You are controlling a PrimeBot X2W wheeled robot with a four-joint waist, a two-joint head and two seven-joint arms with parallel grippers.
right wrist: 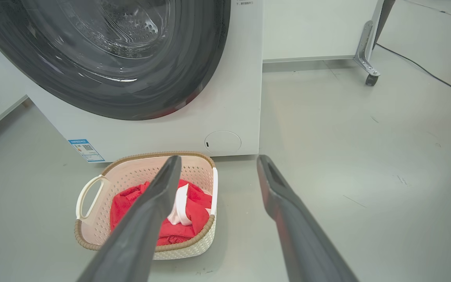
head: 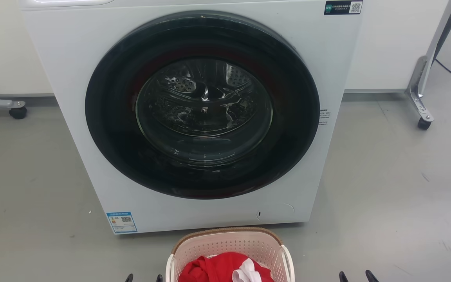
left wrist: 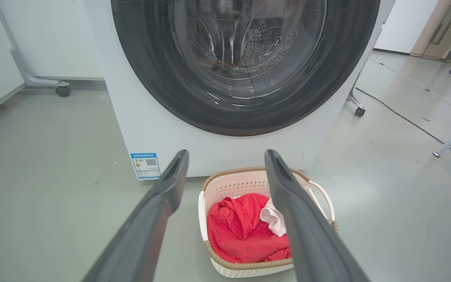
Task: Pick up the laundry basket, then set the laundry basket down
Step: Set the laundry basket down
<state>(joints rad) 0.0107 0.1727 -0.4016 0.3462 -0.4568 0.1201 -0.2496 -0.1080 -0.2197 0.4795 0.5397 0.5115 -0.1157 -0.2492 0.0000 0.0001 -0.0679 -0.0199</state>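
The left end effector [left wrist: 226, 154] and the right end effector [right wrist: 218, 158] hang empty, their long dark fingers spread, one on either side of the pale pink-beige perforated plastic laundry basket [head: 229, 244] and clear of it. The basket sits on the grey floor [head: 386, 188], holding crumpled red cloth [left wrist: 241, 231], just before a white front-loading washing machine [head: 73, 78].

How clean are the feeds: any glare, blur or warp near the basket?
Head view: even light, sharp, reflections on the washing machine door, laundry basket cropped at the bottom edge. Left wrist view: wide-angle stretch, left end effector covers part of the basket. Right wrist view: same stretch, right end effector overlaps it, faint shadow beneath.
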